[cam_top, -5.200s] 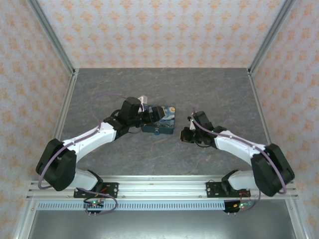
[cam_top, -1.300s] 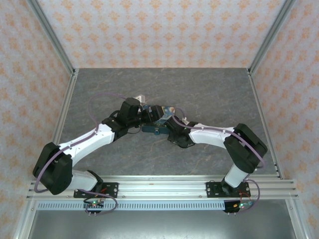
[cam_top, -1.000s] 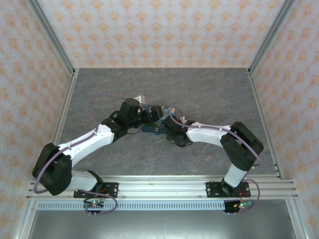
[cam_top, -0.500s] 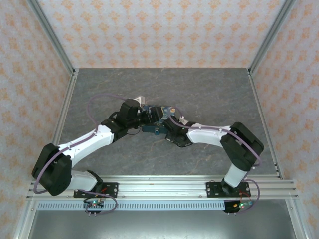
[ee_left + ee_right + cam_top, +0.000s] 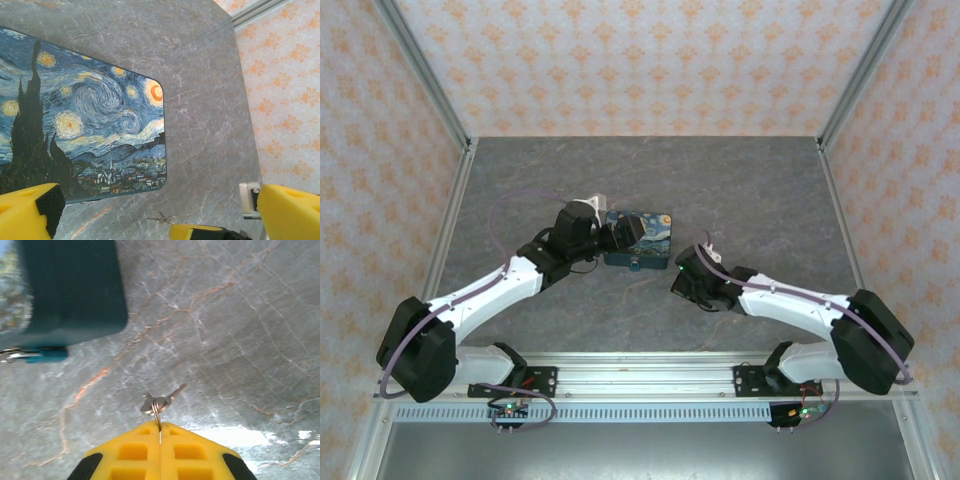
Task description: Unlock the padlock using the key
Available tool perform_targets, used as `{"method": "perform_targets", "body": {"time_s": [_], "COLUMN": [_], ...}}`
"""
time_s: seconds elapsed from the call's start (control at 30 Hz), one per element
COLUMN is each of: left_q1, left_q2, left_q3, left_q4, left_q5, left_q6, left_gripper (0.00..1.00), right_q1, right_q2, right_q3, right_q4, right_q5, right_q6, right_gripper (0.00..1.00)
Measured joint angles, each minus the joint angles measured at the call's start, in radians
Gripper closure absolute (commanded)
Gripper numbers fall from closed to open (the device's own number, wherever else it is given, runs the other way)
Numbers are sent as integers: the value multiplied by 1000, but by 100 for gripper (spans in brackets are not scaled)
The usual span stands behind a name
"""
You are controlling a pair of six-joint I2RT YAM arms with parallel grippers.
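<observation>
Key (image 5: 169, 394) hangs by its ring from the right jaws, pinched shut on that ring; blade sits loose just ahead of the tips, on or low over the desk (image 5: 240, 325). Painted box lies flat ahead-left of them, apart. Left jaws stand wide, holding nothing, box beyond their left finger. Judgement: a ring grip gives poor blade control; regrip the key's bow before aiming. Keyhole not identifiable. Unclamped box may slide; teal padlock (image 5: 47, 355) projects at its near edge.

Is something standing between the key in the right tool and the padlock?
Nothing visible does. The right tool pinches the key by its ring. In the right wrist view the padlock lies up and to the left of the key, with bare table between them.
</observation>
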Motion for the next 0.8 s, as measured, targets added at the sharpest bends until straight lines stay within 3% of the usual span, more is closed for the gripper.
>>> {"method": "perform_targets", "body": {"time_s": [0.47,0.8], "left_q1": [-3,-33], "left_q2": [-3,13], "left_q3": [-18,-18], "left_q4": [0,2], "left_q5": [0,-1], "left_q6": [-8,-17], "left_gripper": [0,0], "right_q1": [-17,-22], "right_q2": [-38,70], "right_q3": [-80,-126], "right_q4": [44,137], "right_q5": [-34,-47], "right_q6": [10,24], "right_gripper": [100,100]}}
